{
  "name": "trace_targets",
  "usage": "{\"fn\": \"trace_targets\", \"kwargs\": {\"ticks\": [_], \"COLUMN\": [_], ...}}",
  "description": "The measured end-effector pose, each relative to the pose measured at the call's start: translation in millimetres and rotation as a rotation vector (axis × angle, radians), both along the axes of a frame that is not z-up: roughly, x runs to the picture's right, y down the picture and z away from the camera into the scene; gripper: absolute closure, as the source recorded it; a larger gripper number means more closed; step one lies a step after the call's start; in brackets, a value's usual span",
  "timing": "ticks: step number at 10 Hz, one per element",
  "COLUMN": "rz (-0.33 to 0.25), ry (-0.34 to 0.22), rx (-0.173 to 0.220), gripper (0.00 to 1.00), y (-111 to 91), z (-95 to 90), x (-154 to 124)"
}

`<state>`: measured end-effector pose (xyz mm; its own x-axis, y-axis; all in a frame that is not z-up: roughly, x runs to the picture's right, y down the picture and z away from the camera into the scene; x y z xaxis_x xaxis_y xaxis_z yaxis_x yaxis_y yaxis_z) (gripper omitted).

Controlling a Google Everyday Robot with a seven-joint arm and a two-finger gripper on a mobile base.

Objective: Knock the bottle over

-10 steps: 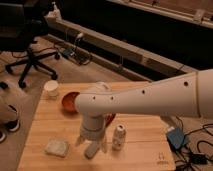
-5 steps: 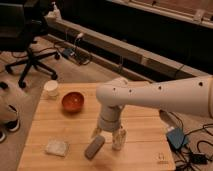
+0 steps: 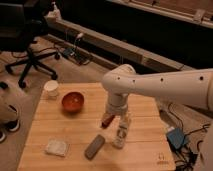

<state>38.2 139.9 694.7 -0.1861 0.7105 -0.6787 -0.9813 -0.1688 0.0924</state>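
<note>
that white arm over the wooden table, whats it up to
The robot arm reaches over the wooden table with its gripper still high above the table, near the small white bottle. The bottle appears upright, maybe slightly tilted, not knocked over yet. A slim red object lies just left of the gripper and a grey block lies left of the bottle. Farther left are a red bowl, a white cup and a pale sponge, all untouched.
</note>
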Motion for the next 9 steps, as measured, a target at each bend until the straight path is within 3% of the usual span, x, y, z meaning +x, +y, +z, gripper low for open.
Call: {"fn": "trace_targets", "kwargs": {"ticks": [1, 3, 9], "rz": [0.017, 0.069, 0.078], "ry": [-0.051, -0.121, -0.133], "rx": [0.043, 0.079, 0.086], "gripper": [0.26, 0.26, 0.26], "y": [-9, -8, -8], "z": [4.1, 1.5, 0.5], "x": [-19, -44, -48]}}
